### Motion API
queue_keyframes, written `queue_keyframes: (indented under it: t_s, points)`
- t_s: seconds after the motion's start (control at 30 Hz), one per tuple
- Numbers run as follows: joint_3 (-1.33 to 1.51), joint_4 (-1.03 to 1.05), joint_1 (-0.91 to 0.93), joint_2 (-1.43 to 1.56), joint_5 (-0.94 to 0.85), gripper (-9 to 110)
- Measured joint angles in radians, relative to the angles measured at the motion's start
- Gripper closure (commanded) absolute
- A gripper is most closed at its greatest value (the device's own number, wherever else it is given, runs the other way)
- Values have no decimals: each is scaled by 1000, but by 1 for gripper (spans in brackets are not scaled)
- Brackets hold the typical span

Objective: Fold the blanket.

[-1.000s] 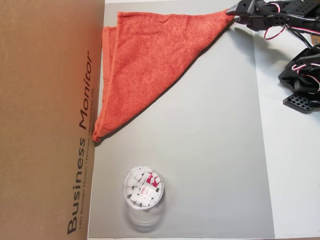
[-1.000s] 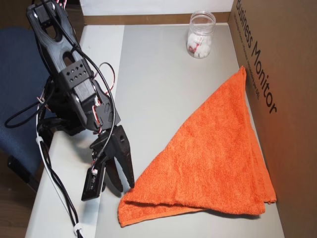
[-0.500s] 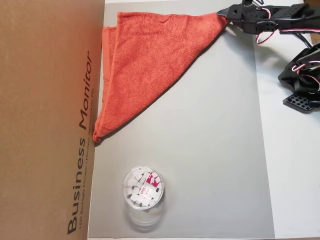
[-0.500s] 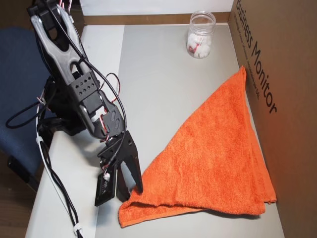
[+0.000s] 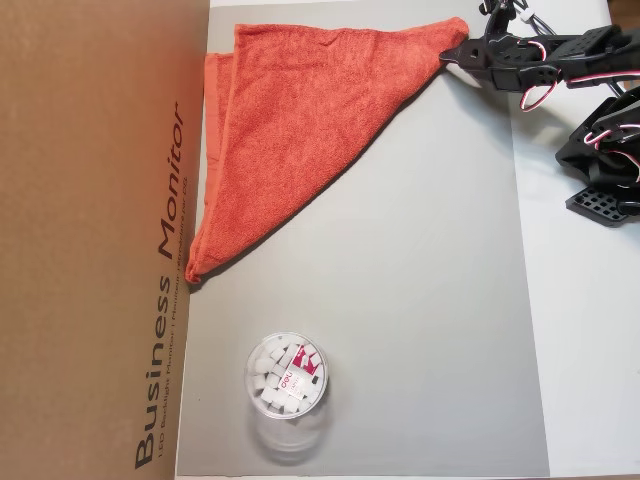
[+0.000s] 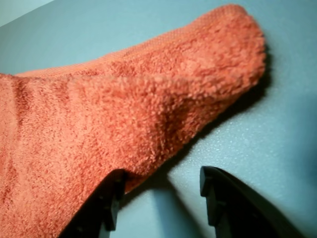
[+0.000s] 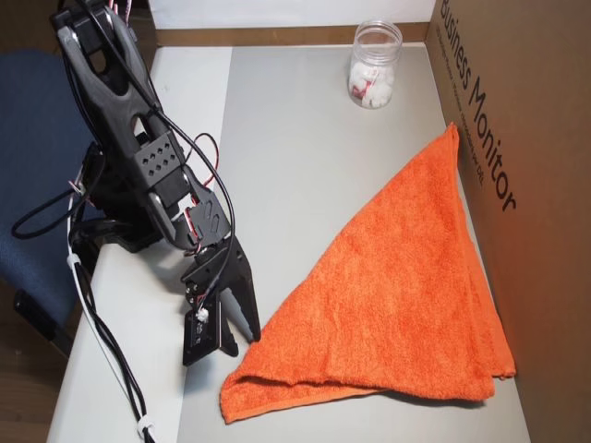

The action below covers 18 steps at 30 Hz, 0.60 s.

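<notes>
The blanket [image 5: 300, 110] is an orange-red terry towel lying folded into a triangle on the grey mat [image 5: 420, 300], against the cardboard box. Its long point reaches toward the arm. My gripper [image 5: 447, 57] sits just beside that point, low over the mat. In the other overhead view the blanket [image 7: 397, 295] spreads to the right, and the gripper [image 7: 237, 343] stands at its near-left corner. In the wrist view the blanket corner [image 6: 148, 109] fills the upper frame. My gripper [image 6: 161, 203] is open, its left fingertip [image 6: 106, 208] touching the cloth's edge, with bare mat between the fingers.
A clear plastic cup [image 5: 287, 377] of white cubes stands on the mat, also seen far from the arm [image 7: 374, 66]. A tall cardboard box [image 5: 100, 250] walls the blanket's side. The arm's base [image 5: 605, 160] sits off the mat; a blue chair [image 7: 32, 138] is behind it.
The gripper, already at the blanket's corner, shifted slightly along its edge. The blanket has barely moved.
</notes>
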Motion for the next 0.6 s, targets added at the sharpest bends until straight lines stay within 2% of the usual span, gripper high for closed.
queue_keyframes:
  t_s: [0.6]
  points:
    - [-186, 0, 6, -172, 0, 86]
